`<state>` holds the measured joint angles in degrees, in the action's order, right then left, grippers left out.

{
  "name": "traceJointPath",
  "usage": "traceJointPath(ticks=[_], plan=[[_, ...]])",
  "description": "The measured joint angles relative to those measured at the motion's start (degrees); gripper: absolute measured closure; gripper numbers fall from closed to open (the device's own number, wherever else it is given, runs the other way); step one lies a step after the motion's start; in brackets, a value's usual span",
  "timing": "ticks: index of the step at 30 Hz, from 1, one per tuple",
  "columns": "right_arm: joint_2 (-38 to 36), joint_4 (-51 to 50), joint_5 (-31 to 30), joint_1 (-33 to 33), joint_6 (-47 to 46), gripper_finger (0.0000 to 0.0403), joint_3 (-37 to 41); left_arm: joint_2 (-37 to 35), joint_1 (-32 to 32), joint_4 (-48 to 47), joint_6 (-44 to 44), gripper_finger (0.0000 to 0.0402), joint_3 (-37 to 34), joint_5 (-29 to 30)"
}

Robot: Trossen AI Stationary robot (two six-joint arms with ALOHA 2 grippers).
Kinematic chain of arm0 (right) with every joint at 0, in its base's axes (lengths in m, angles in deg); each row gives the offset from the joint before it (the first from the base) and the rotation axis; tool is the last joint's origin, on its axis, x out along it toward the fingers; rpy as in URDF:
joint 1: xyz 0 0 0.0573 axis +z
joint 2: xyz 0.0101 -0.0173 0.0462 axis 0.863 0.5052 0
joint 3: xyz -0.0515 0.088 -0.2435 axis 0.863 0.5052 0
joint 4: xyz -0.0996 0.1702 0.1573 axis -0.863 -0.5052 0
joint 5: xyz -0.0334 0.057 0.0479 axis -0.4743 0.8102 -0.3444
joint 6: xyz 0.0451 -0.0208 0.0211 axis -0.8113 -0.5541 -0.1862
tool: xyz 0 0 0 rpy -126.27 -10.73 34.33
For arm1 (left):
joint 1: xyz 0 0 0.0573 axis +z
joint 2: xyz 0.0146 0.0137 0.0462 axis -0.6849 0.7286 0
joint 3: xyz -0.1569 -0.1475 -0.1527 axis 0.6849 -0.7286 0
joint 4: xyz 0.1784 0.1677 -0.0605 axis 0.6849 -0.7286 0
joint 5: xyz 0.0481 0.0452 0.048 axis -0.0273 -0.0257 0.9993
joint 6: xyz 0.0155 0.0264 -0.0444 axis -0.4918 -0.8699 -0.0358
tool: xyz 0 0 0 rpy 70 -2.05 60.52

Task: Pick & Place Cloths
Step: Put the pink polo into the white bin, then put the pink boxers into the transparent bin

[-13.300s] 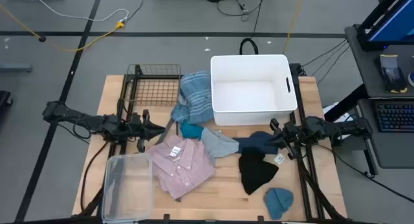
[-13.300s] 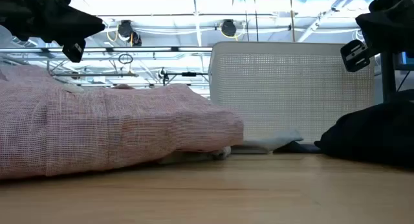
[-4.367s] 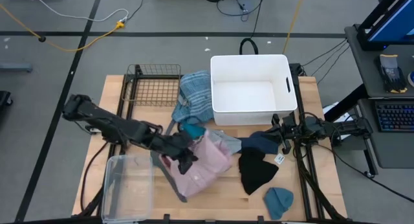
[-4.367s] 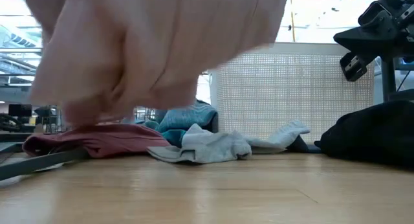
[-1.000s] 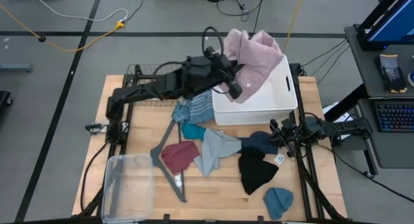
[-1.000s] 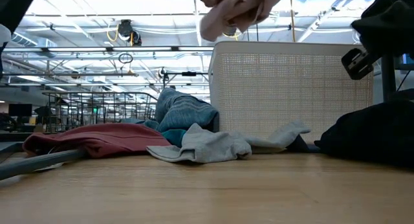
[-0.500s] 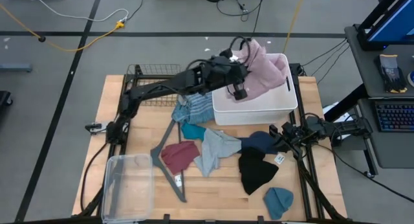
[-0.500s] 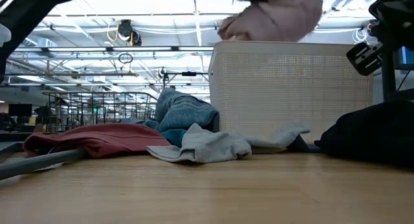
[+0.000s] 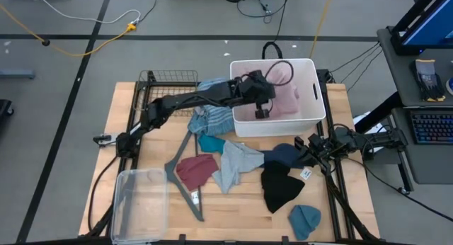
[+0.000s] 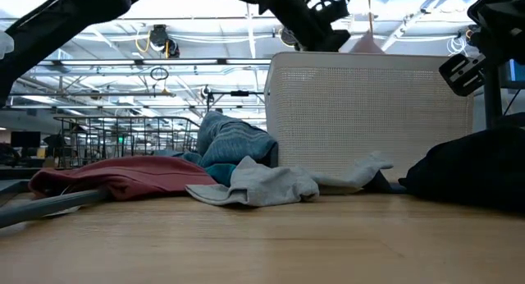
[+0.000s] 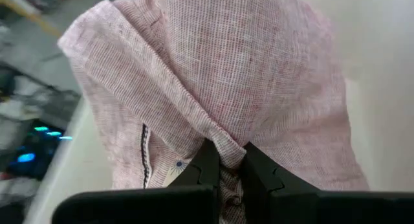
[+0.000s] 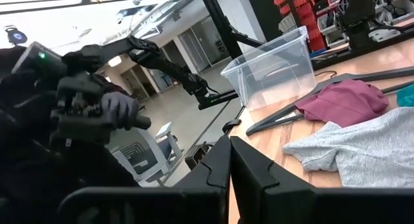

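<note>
My left gripper (image 9: 263, 102) reaches over the white tub (image 9: 316, 112) and is shut on the pink button shirt (image 9: 287, 89), which fills the inside of the tub. In the low view only a pink tip (image 10: 369, 44) shows above the tub's rim. My right gripper (image 9: 309, 147) waits shut at the table's right side, beside the navy piece (image 9: 283, 155). On the table lie the blue-plaid shirt (image 9: 212, 107), teal piece (image 9: 209, 142), maroon piece (image 9: 195, 169), grey-blue piece (image 9: 233, 162), black beanie (image 9: 279, 187) and blue beanie (image 9: 304, 220). My left gripper pinches a bunched fold of the pink shirt (image 11: 223, 143) between its two fingers (image 11: 208, 160), coming from above and pointing down into the tub. Several layers gather at the pinch. The cloth spreads away from the fingers inside the tub walls.
A grey V-shaped hanger (image 9: 180, 175) lies beside the maroon piece. A clear plastic bin (image 9: 140, 202) sits at the near left corner and a wire basket (image 9: 168, 93) at the far left. The right wrist view shows a person with a controller (image 12: 84, 107) beyond the table.
My left gripper has moved toward the table's right and far side and slightly up, from the table's left side to over the tub, and is now shut on the pink shirt. The shirt has gone from lying on the table to lying spread inside the tub.
</note>
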<state>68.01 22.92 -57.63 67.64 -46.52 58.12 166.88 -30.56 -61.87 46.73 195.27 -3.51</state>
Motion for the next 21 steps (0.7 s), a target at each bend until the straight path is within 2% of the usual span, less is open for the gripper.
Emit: traceJointPath(ticks=[3,7,12,21], plan=[[0.1,0.0,0.0,0.0,0.0,0.0399,0.0,0.9,0.0,0.5,0.0,0.0377,-0.1,-3.3],[0.2,0.0,0.0,0.0,0.0,0.0399,0.0,1.5,0.1,-0.2,1.0,0.0328,-0.1,-5.0],[0.2,0.0,0.0,0.0,0.0,0.0399,0.0,1.6,0.1,-2.2,2.5,0.0279,-0.1,-5.0],[0.2,0.0,0.0,0.0,0.0,0.0399,0.0,1.3,-0.2,-1.3,3.2,0.0231,0.3,-3.8]])
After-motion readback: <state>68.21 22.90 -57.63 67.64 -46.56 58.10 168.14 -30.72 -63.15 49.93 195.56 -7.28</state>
